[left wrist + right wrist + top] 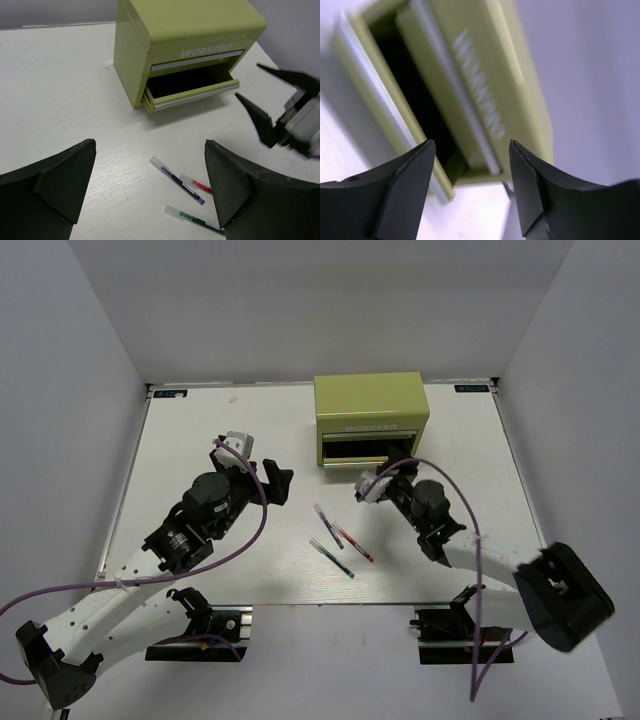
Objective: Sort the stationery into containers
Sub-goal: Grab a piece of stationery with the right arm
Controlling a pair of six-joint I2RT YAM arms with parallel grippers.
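Note:
Three thin pens lie on the white table in front of the chest: a dark one, a red one and a green one. No chunky markers are in view. The yellow-green WORKPRO chest has its lower drawer pulled open, its inside dark. The upper drawer is shut. My left gripper is open and empty, left of the pens. My right gripper is open and empty, just before the open drawer.
The right gripper also shows in the left wrist view, right of the open drawer. The white table is bordered by grey walls at the back and sides. Purple cables loop over both arms.

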